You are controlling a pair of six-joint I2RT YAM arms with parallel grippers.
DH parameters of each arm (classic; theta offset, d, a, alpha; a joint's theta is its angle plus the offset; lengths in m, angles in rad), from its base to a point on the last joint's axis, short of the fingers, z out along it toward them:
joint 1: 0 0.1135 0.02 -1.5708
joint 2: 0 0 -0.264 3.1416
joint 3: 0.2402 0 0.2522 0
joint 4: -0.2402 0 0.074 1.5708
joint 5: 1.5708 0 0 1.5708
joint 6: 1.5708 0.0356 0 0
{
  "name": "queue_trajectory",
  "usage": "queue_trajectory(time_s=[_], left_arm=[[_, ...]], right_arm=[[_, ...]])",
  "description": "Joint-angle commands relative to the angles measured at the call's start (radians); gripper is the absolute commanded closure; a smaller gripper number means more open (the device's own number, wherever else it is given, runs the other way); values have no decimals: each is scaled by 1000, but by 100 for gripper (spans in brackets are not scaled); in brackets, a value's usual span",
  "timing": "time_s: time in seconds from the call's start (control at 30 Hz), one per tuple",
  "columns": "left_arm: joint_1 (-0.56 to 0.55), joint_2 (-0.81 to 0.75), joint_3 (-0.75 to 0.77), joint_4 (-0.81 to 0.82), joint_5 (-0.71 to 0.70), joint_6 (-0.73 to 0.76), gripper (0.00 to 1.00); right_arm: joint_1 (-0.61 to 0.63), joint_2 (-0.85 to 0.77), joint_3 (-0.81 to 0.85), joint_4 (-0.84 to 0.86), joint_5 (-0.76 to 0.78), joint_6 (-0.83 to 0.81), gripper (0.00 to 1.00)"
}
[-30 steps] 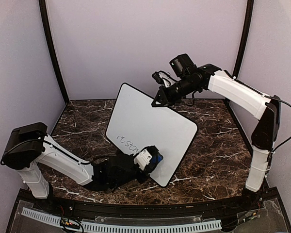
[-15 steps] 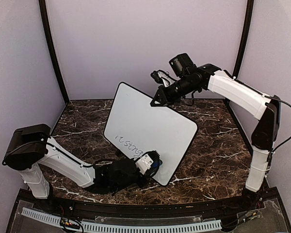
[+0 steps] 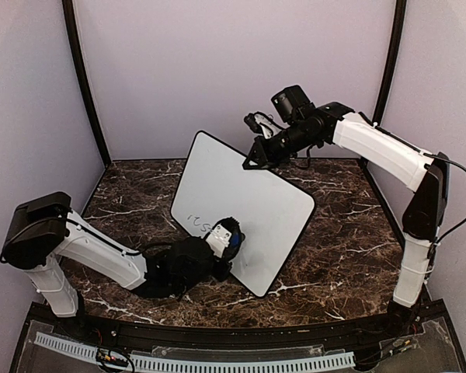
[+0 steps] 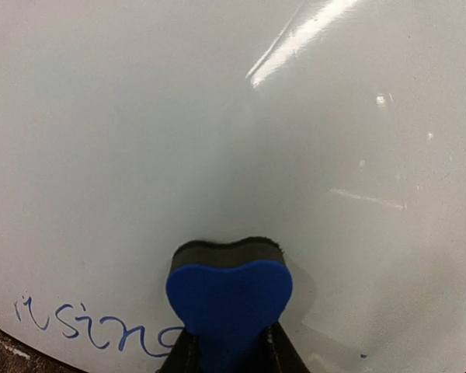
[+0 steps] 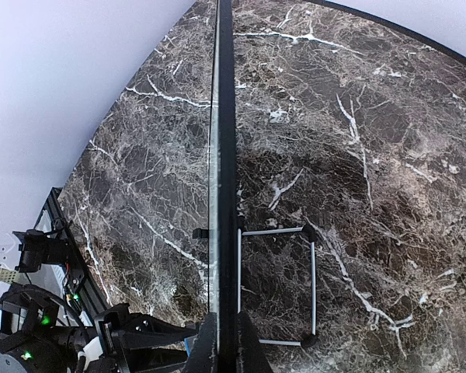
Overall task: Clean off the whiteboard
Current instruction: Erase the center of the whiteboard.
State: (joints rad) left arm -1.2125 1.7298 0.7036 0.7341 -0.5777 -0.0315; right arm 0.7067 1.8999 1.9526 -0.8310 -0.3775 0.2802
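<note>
The whiteboard stands tilted on the marble table, white with a thin black edge. My right gripper is shut on its top edge; the right wrist view shows the board edge-on between the fingers. My left gripper is shut on a blue eraser and presses its dark felt against the board near the lower left. Blue handwriting remains left of the eraser, also seen in the top view. The board right of the eraser is wiped clean.
The dark marble table has purple walls at the back and sides. A folding wire stand shows behind the board. A black rail with a white cable guide runs along the near edge.
My left gripper has slid the eraser left and up along the writing. Fewer letters show now. The board has shifted slightly and the right gripper keeps its hold.
</note>
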Motion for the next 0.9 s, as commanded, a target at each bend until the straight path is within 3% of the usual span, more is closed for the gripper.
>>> queue_trajectory(time_s=[0.0, 0.2, 0.5, 0.87], left_arm=[[48, 2, -33, -43, 38, -5, 100], [-43, 15, -95, 159, 154, 85, 100], [-88, 80, -79, 236, 163, 98, 100], [-83, 104, -100, 390, -197, 166, 100]], right_arm=[[41, 20, 5, -47, -47, 16, 100], [42, 22, 8, -46, -47, 18, 100], [43, 20, 12, -47, -45, 22, 100], [46, 23, 16, -50, -45, 22, 100]])
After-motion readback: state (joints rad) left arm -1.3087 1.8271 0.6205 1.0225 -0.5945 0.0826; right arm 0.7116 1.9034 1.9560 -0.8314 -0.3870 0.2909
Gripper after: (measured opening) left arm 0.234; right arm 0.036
